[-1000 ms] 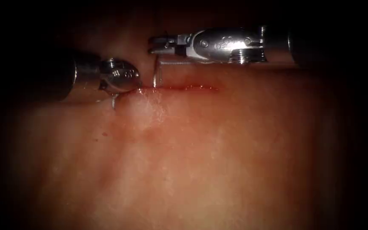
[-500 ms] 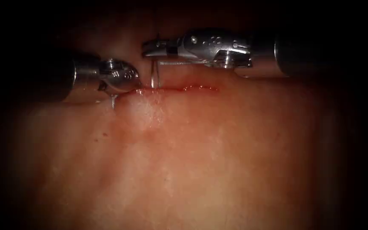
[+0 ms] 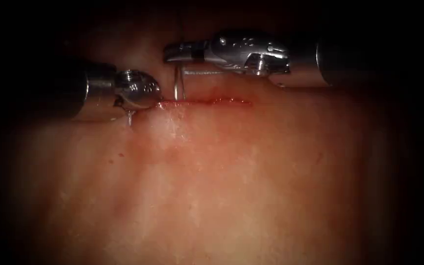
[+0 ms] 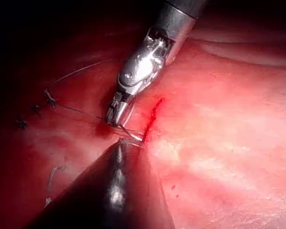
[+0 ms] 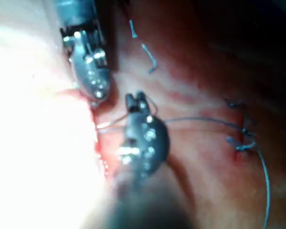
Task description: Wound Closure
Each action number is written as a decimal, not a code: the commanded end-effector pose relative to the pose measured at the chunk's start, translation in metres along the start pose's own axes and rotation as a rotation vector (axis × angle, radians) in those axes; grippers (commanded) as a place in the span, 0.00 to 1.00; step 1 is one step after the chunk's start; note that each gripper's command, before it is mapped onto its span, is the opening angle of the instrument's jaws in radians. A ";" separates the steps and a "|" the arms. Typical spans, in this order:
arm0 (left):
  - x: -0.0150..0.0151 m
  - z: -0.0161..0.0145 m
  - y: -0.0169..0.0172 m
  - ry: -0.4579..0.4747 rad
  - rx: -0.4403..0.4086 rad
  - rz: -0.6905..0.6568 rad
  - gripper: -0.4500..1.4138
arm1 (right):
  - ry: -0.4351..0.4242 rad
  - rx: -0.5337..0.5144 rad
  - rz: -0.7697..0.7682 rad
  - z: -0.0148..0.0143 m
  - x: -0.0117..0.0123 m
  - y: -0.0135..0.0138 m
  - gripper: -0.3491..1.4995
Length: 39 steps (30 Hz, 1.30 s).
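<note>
- Right tool [image 3: 170,53]: reaching in from the upper right of the endoscope view, jaws clamped together on the upper end of the needle [image 3: 177,83].
- Needle: standing almost upright, lower end meeting the tissue [image 3: 231,176] at the far-left end of the cut [image 3: 207,102]; how deep it sits in the tissue, hard to tell.
- Grip high on the curve, probably to leave the rest of the needle free over the cut's edge and to keep the tool body off the tissue.
- Left tool [image 3: 131,117]: coming in from the left, tip angled down onto the tissue just left of the cut's end, close beside the needle; likely placed there to steady that edge. Whether anything is held there: cannot tell.
- Thread [image 5: 205,121]: running from beside the right tool's tip across the tissue to a knot [image 5: 243,138], then trailing away; appears slack rather than taut.
- Short cut ends [image 5: 150,57] lying loose on the tissue, well apart from both tools.
- Red fluid [image 3: 224,101] lining the cut, which lies level across the upper middle of the endoscope view, its right part unstitched.
</note>
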 end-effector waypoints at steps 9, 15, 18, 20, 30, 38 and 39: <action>0.0003 0.0002 -0.0007 0.001 0.002 0.003 0.18 | 0.007 0.002 0.044 0.0008 0.0005 0.0009 0.00; 0.0003 0.0003 -0.0007 0.006 0.001 0.004 0.18 | 0.011 0.015 0.086 0.0007 0.0006 0.0010 0.00; 0.0002 0.0005 -0.0007 0.005 0.003 0.004 0.18 | 0.010 0.025 0.110 0.0007 0.0006 0.0009 0.00; 0.0002 0.0006 -0.0007 0.005 0.004 0.005 0.18 | 0.007 0.037 0.134 0.0007 0.0006 0.0009 0.00; 0.0001 0.0009 -0.0007 0.010 0.004 0.006 0.18 | 0.000 0.049 0.219 0.0006 0.0006 0.0013 0.00; 0.0006 -0.0003 -0.0008 0.027 0.033 0.003 0.18 | -0.005 0.032 0.250 0.0004 0.0007 0.0017 0.00; 0.0008 -0.0008 -0.0008 0.033 0.044 0.000 0.18 | -0.008 0.036 0.255 0.0004 0.0007 0.0016 0.00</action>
